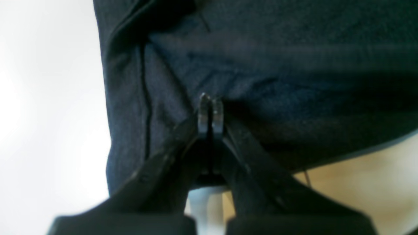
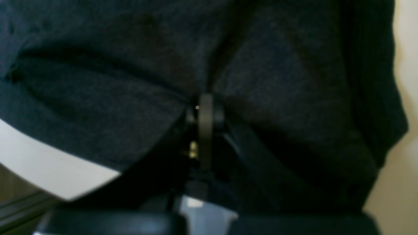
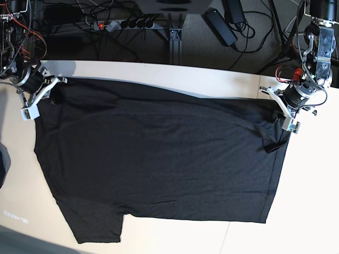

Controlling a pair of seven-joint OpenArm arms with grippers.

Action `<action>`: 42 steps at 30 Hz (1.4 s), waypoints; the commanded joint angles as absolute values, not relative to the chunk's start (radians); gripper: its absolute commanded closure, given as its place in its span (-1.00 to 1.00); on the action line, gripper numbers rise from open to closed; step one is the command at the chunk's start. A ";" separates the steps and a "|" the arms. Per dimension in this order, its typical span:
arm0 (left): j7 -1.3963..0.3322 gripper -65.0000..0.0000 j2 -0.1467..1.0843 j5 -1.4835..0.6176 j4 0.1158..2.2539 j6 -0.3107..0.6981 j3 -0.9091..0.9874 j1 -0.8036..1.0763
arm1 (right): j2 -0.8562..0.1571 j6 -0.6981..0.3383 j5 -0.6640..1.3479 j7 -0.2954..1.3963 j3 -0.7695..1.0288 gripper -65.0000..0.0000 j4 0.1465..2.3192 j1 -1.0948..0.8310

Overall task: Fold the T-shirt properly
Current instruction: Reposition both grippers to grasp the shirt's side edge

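Observation:
The black T-shirt (image 3: 159, 153) lies spread flat across the white table (image 3: 310, 201), plain side up, with a sleeve toward the near left. My left gripper (image 3: 282, 117) sits at the shirt's far right corner, where the cloth is bunched and lifted. In the left wrist view its fingertips (image 1: 210, 106) are pressed together, with creases in the T-shirt (image 1: 277, 65) running out from them. My right gripper (image 3: 50, 90) is at the far left corner. Up close the right gripper (image 2: 205, 104) is shut too, pinching the dark T-shirt (image 2: 98, 81).
Behind the table's far edge, on the dark floor, lie a power strip (image 3: 127, 24), a black adapter (image 3: 220, 21) and tangled cables. A dark object (image 3: 2, 164) pokes in at the left border. Bare white table shows at the right and near sides.

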State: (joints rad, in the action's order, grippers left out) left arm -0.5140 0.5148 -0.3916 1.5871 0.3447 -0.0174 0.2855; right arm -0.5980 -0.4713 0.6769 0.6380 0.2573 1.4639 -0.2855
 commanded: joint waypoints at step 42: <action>-0.490 0.06 0.535 -0.567 1.676 0.344 0.324 0.144 | -0.618 -0.523 0.651 0.647 0.317 1.00 1.546 -0.393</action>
